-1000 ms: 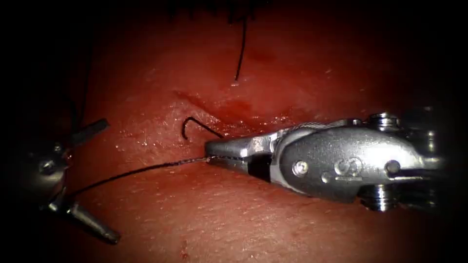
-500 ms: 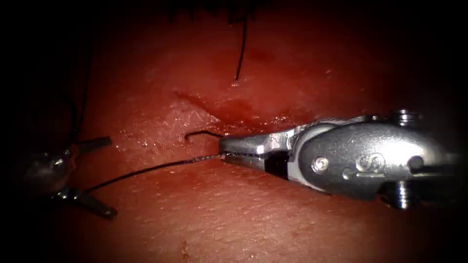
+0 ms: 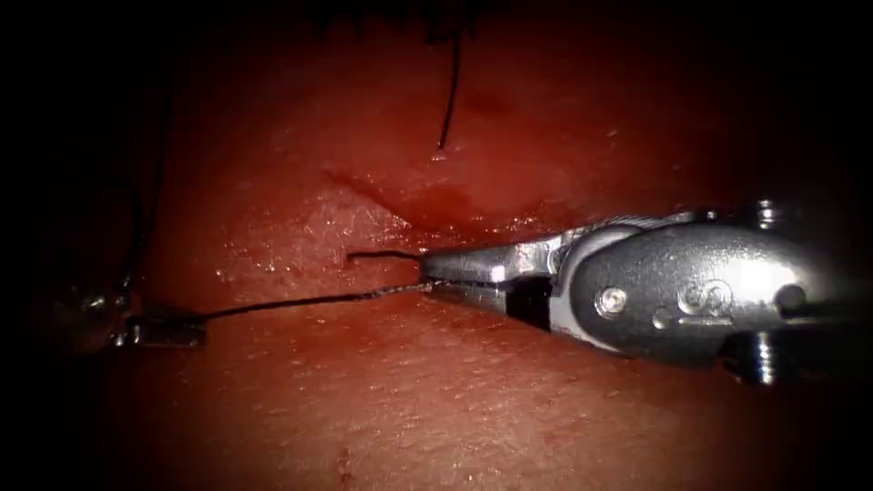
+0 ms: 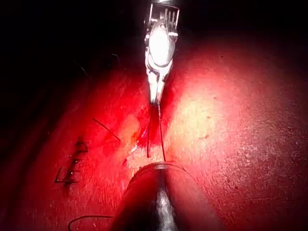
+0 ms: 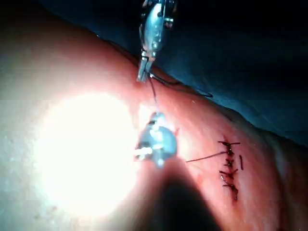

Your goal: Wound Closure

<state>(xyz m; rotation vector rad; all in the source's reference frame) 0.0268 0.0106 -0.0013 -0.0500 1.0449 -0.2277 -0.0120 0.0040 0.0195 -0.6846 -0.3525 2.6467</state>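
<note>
A: What is hard to see here?

B: The left tool [image 3: 164, 329] lies in the dark, well apart from the cut [image 3: 409, 205] on its left side. I see only a small part of its tip, and its fingers seem pressed together on the thread [image 3: 300, 305]. The shaft behind it is lost in the shadow.

A: And the right tool?

B: The right tool [image 3: 432, 273] is clear. Its tip sits just below the cut, and its fingers are pressed together, pinching the same thread. The thread runs quite straight between the two tools. A second, short dark piece [image 3: 382, 255] comes out beside the tip; I cannot tell if it is a thread end or the needle.

A: So where is the needle?

B: I cannot make it out with certainty. No tool holds anything that I can read as a curved needle.

A: Any writing?

B: There is a round stamped mark on the body of the right tool, but it is not readable.

A: What else is near the cut?

B: A loose thread end [image 3: 449, 95] hangs above the cut. In the right wrist view a row of finished stitches [image 5: 229, 168] lies on the tissue [image 3: 455, 400], apart from the right tool. Red fluid [image 3: 436, 202] shines in the cut.
</note>
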